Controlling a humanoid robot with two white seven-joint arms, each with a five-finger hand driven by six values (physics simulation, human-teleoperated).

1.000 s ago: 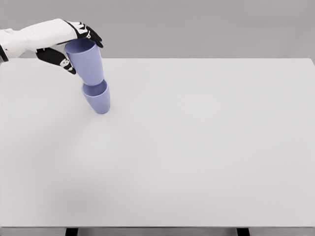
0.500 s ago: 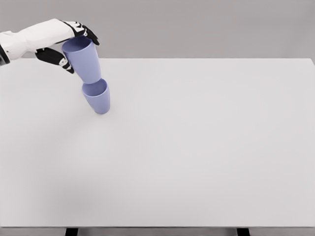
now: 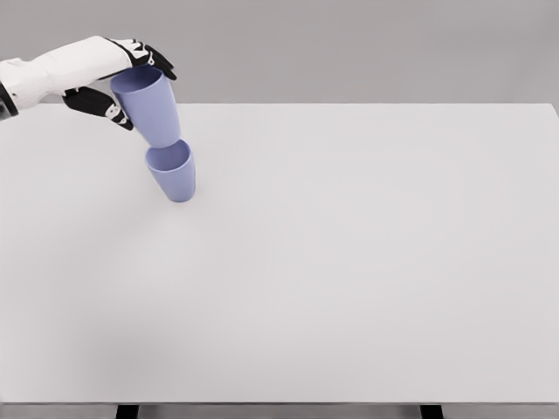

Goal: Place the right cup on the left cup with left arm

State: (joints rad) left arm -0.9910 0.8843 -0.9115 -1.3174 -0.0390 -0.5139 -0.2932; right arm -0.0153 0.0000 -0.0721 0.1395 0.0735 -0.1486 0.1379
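Note:
Two lavender-blue cups show at the table's far left. The lower cup stands on the table, leaning slightly. Directly above it hangs the upper cup, tilted, its base at the lower cup's rim; whether they touch I cannot tell. My left hand reaches in from the left edge and is shut on the upper cup near its rim, black fingers over the top and thumb on the left side. No right arm is in view.
The white table spreads wide to the right and toward the front. Its far edge runs just behind the cups, against a grey backdrop. Dark table legs peek out at the bottom edge.
The hand and the held cup have shifted slightly left and up, lifting the cup's base to the lower cup's rim. Since half a second ago almost nothing has moved.

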